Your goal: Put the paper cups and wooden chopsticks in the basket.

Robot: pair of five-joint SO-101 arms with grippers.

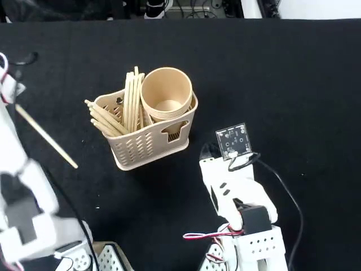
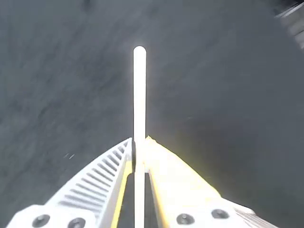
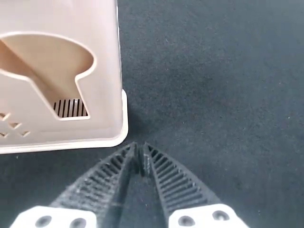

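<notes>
A beige slotted basket stands mid-table. It holds several wooden chopsticks and a stack of paper cups. One more wooden chopstick hangs slanted over the table to the basket's left, at the left edge beside the left arm. My left gripper is shut on this chopstick, which sticks straight out past the fingertips. My right gripper is shut with nothing in it, low over the cloth just off the basket's near corner; in the high view it sits to the basket's lower right.
Black cloth covers the table. The right arm's white body and cables take up the near middle. The left arm's base fills the near left corner. Dark cables and gear lie along the far edge.
</notes>
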